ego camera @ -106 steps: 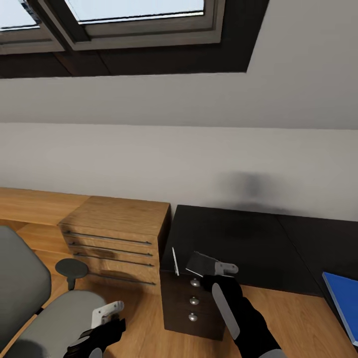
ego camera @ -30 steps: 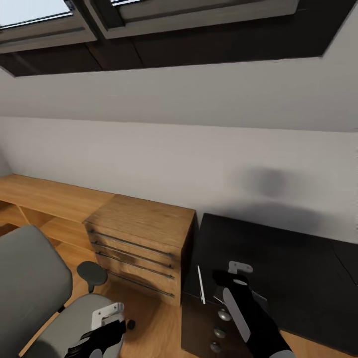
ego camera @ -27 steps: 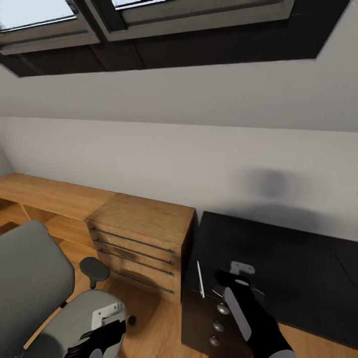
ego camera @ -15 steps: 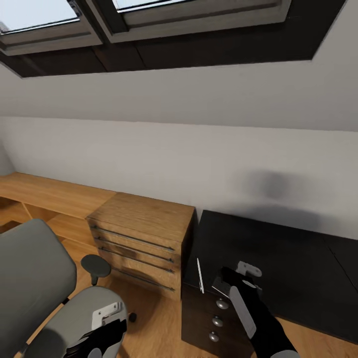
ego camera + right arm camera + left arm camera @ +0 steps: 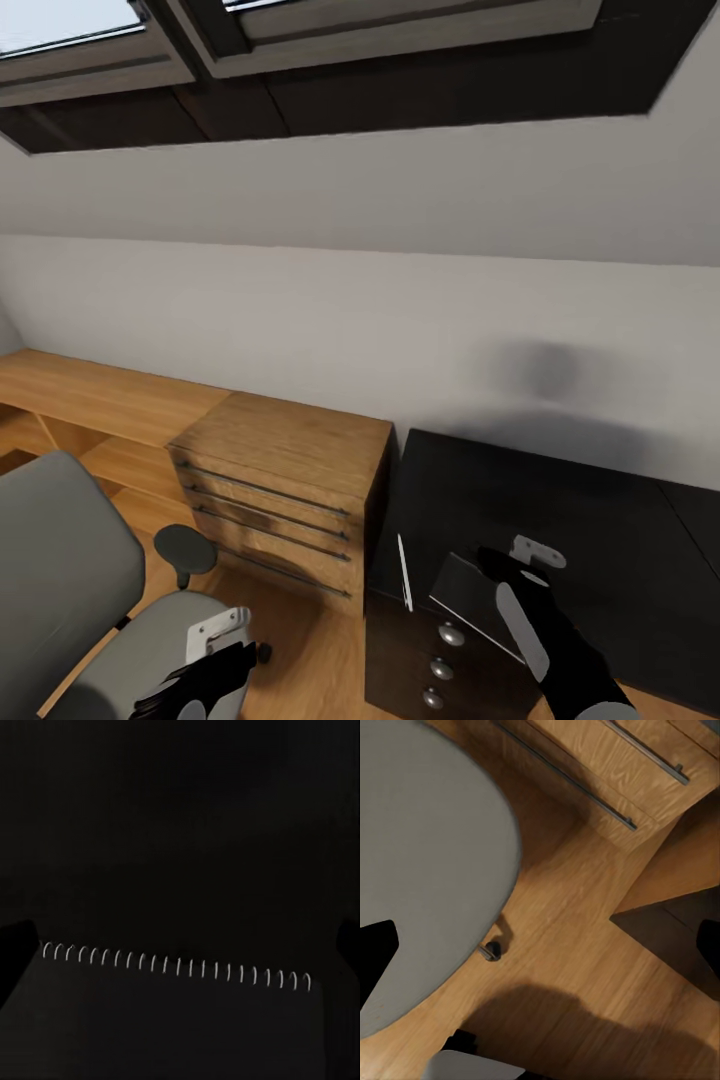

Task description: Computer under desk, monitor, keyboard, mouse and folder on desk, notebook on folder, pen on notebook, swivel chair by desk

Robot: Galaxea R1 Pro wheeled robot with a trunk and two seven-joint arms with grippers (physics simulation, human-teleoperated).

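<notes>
The right pincer (image 5: 528, 562) is open above a dark spiral notebook (image 5: 470, 592) lying on the near corner of the black counter (image 5: 560, 500), presumably for stacking on the folder. The wire binding (image 5: 176, 967) crosses the right wrist view. The left pincer (image 5: 215, 635) hangs above the grey swivel chair (image 5: 60, 580); whether it is clenched cannot be told. The counter top ahead lies bare but for the notebook and a thin white object at its near edge. A wooden drawer unit (image 5: 285, 480) stands just beside the counter's left edge.
</notes>
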